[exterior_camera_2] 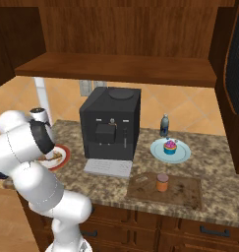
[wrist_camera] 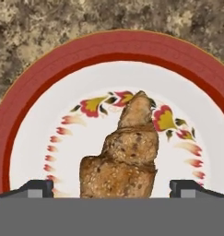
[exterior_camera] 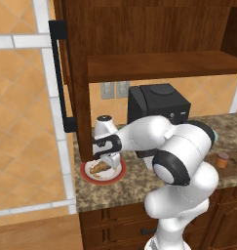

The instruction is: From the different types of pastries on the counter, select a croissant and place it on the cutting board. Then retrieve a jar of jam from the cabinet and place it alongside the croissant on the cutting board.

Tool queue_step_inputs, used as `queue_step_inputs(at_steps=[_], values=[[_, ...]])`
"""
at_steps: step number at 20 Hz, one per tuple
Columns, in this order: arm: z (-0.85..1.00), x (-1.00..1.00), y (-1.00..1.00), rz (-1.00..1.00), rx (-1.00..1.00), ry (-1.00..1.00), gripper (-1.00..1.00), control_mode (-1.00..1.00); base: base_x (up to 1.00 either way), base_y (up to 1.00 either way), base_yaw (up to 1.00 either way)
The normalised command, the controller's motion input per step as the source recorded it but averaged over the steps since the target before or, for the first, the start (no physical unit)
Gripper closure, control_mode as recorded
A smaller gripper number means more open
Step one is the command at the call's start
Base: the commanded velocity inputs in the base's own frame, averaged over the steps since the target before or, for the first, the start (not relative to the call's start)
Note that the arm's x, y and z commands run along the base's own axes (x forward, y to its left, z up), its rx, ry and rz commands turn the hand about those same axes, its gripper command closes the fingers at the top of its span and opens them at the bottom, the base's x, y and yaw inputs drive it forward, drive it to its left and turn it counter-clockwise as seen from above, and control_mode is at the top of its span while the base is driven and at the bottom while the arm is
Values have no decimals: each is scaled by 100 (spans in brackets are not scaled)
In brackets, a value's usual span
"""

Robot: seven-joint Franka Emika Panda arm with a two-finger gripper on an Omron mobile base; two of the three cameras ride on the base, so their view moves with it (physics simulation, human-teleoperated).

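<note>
Croissant [wrist_camera: 125,156]: it lies on a round plate [wrist_camera: 39,101] with a red rim, at the left end of the counter [exterior_camera: 139,178].
Gripper [wrist_camera: 111,189]: wide open, right over the croissant, one tip on each side of it. It holds nothing.
How it will handle: I think the croissant is light, soft and flaky. A hard squeeze could crush it or break bits off.
Where to hold: across the fat middle looks best. The thin pointed end would likely snap.
Croissant look: golden brown, bumpy crust, fat at the near end and pointed at the far end.
Plate look: smooth and white, with small red and yellow flowers in a ring. It may be slippery.
Counter look: speckled brown stone, hard and flat.
Board [exterior_camera_2: 182,189]: flat brown wood, far off to the right. The jam jar [exterior_camera_2: 162,182] stands on it.
Cupcake [exterior_camera_2: 170,146]: pink frosting, on a pale blue plate [exterior_camera_2: 158,149] behind the board. Not the one to pick.
</note>
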Motion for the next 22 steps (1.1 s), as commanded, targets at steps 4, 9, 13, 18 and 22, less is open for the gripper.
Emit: queue_step_inputs(at_steps=[4,9,13,18,22], values=[[-20,0,0,0,0,1,-100,-100,0,0,0],[-20,0,0,0,2,3,-100,-100,0,0,0],[-12,0,0,0,1,0,100,-100,0,0,0],[-1,-17,0,0,0,0,100,-100,0,0,0],[8,-28,-21,-12,0,0,100,-100,0,0,0]])
